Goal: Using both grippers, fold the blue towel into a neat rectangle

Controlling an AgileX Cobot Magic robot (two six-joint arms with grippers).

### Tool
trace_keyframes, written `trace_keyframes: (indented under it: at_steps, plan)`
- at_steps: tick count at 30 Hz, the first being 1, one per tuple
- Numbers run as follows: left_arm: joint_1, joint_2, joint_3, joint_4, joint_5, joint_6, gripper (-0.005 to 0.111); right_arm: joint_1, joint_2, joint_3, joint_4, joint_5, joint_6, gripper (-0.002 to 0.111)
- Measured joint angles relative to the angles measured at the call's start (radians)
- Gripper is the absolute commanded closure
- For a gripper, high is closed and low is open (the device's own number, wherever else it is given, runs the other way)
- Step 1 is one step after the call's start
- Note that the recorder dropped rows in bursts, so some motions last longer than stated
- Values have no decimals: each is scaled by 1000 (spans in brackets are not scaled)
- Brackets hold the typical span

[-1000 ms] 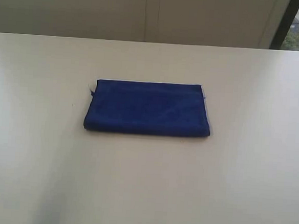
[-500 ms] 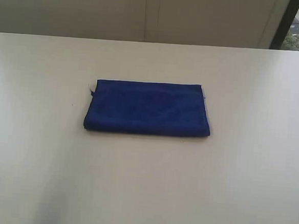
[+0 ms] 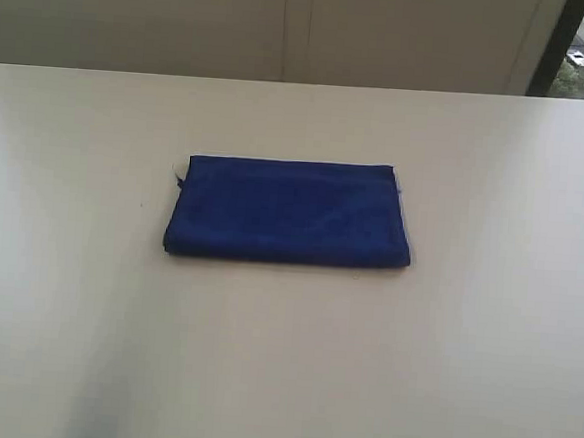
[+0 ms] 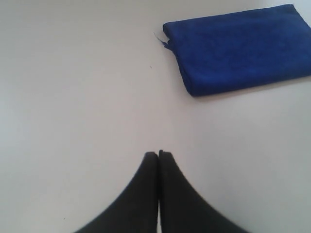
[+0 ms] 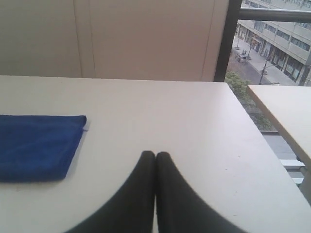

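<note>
The blue towel lies folded into a flat rectangle in the middle of the cream table. Neither arm shows in the exterior view. In the left wrist view the towel sits well away from my left gripper, whose black fingers are pressed together with nothing between them. In the right wrist view the towel lies off to one side of my right gripper, which is also shut and empty. Both grippers hover over bare table, apart from the cloth.
A pale wall runs behind the table's far edge. A dark window post and a street outside show in the right wrist view, with a second table's edge beyond a gap.
</note>
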Motion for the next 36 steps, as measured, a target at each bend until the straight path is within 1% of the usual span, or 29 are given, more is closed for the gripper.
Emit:
trace_keyframes:
  at_steps: [14,20,36]
  plan:
    - [0,0,0,0,0,0,107,0,0,0,-30,0,6,108]
    - [0,0,0,0,0,0,107,0,0,0,-36,0,-59,108]
    - [0,0,0,0,0,2,107,0,0,4,-36,2,-64,108]
